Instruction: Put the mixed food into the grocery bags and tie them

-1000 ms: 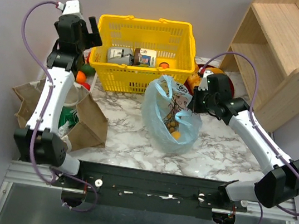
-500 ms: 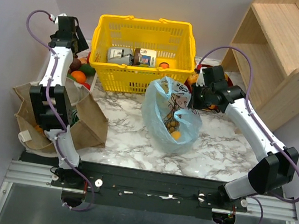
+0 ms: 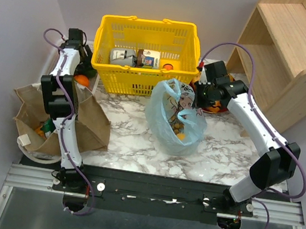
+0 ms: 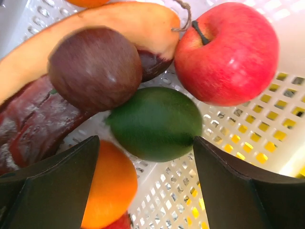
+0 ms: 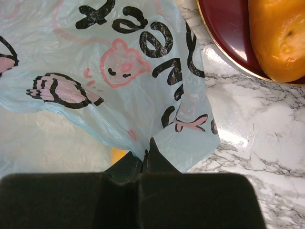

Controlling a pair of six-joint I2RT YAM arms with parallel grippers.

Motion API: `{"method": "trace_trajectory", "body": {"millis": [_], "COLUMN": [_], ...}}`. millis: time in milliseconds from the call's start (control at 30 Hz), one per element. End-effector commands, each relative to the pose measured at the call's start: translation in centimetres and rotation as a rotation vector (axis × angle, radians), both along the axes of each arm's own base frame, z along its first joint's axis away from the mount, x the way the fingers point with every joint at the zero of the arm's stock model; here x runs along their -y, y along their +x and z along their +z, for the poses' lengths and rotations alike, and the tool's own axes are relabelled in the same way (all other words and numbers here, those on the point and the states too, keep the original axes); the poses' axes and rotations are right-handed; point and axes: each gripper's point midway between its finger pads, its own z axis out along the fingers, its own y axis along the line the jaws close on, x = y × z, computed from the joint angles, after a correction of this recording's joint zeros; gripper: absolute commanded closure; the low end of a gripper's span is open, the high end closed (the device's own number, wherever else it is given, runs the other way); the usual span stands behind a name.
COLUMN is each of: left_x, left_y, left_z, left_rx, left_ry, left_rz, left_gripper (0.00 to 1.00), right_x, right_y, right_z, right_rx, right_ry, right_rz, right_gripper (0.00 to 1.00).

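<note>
In the left wrist view my left gripper (image 4: 145, 157) stands open just over a white perforated tray (image 4: 238, 138) of mixed food. A green fruit (image 4: 155, 121) lies between the fingertips, touching neither finger. Around it are a red apple (image 4: 228, 52), a dark round fruit (image 4: 95, 67) and an orange (image 4: 107, 183) against the left finger. From above, the left gripper (image 3: 78, 72) is at the far left beside the basket. My right gripper (image 3: 198, 103) is shut on the rim of the light-blue grocery bag (image 3: 172, 117), pinching the printed plastic (image 5: 119, 71) at its tips (image 5: 150, 143). The tan bag (image 3: 91, 122) stands open at the near left.
A yellow mesh basket (image 3: 148, 50) with cartons stands at the back centre. A wooden shelf (image 3: 292, 49) fills the back right. A dark red plate (image 5: 224, 38) with an orange fruit (image 5: 279, 38) lies right of the blue bag. A banana (image 4: 95, 28) lies behind the fruits.
My left arm came down onto the fruit tray at the far left. My right gripper shifted slightly back and left, still pinching the blue bag.
</note>
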Motion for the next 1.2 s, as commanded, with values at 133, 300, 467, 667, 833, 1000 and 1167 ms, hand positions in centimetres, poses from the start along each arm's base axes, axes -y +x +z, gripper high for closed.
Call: {"method": "trace_trajectory", "body": {"millis": [133, 300, 467, 667, 833, 1000, 1167], "left_x": [-0.2, -0.3, -0.6, -0.4, -1.6, -2.3, -2.3], "left_y": [1.2, 1.6, 1.3, -0.3, -2.0, -3.1, -3.1], "left_z": [-2.9, -4.2, -2.6, 5.3, 10.3, 14.2, 17.6], "left_rx": [0.011, 0.004, 0.024, 0.208, 0.302, 0.380, 0.465], "left_ry": [-0.109, -0.117, -0.084, -0.023, 0.044, 0.100, 0.132], "left_rz": [0.087, 0.097, 0.072, 0.039, 0.065, 0.042, 0.001], "left_gripper": [0.12, 0.25, 0.63, 0.71, 0.71, 0.71, 0.71], "right_x": [0.5, 0.5, 0.4, 0.2, -0.4, -0.8, -0.7], "right_y": [0.0, -0.1, -0.2, 0.0, 0.6, 0.7, 0.9], "right_z": [-0.3, -0.3, -0.5, 0.0, 0.8, 0.8, 1.2], "right_rx": [-0.023, -0.034, -0.042, -0.038, -0.019, -0.021, 0.001], "right_ry": [-0.041, -0.037, -0.041, -0.037, -0.017, -0.002, -0.006], "right_rz": [0.023, 0.023, 0.029, 0.044, 0.059, 0.071, 0.077], "right_gripper": [0.99, 0.99, 0.99, 0.99, 0.99, 0.99, 0.99]}}
